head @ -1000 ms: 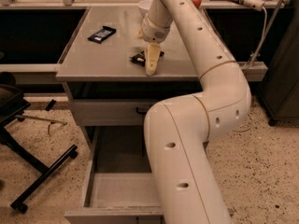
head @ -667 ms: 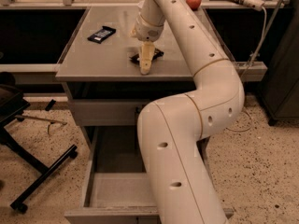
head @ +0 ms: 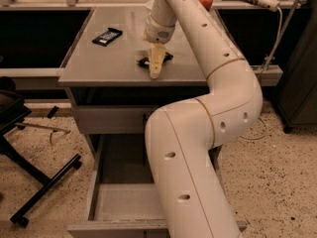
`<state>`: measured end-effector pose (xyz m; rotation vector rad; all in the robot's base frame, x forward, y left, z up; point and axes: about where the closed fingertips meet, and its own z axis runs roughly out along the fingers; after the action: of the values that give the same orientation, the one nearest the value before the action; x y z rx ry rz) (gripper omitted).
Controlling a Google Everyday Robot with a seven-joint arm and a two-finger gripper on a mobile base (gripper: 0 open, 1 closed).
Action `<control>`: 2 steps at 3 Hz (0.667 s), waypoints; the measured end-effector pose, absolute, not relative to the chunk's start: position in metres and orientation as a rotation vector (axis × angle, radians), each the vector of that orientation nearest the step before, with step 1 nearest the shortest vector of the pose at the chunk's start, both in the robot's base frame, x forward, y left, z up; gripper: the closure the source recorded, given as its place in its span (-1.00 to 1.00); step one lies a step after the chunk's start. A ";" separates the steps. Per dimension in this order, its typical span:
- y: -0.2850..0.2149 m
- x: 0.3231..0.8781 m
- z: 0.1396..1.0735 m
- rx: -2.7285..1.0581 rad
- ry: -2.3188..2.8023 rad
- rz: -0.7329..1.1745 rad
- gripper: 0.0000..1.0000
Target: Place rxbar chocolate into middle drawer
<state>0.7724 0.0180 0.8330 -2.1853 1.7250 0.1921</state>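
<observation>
- A white robot arm (head: 198, 148) rises from the foreground and reaches over a grey cabinet top (head: 109, 66).
- Its gripper (head: 155, 72) points down onto the rxbar chocolate (head: 144, 62), a small black wrapper lying near the top's front edge.
- Whether the gripper is spread or pinching the bar cannot be told from this view.
- A second dark bar with a pale label (head: 107, 36) lies well apart, further back; it is best left alone.
- The middle drawer (head: 121, 202) stands pulled out below, partly hidden by the arm.
- The step in hand looks like the grasp. It calls for a firm hold across the bar's narrow width. Lift straight up clear of the top, then carry it forward and down over the drawer floor before release.
</observation>
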 end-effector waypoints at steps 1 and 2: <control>0.002 0.770 0.850 -2.148 1.779 0.151 -1.00; -0.004 0.768 0.853 -2.144 1.795 0.142 -1.00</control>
<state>0.7677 -0.0044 0.8534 -2.1436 1.7953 0.1418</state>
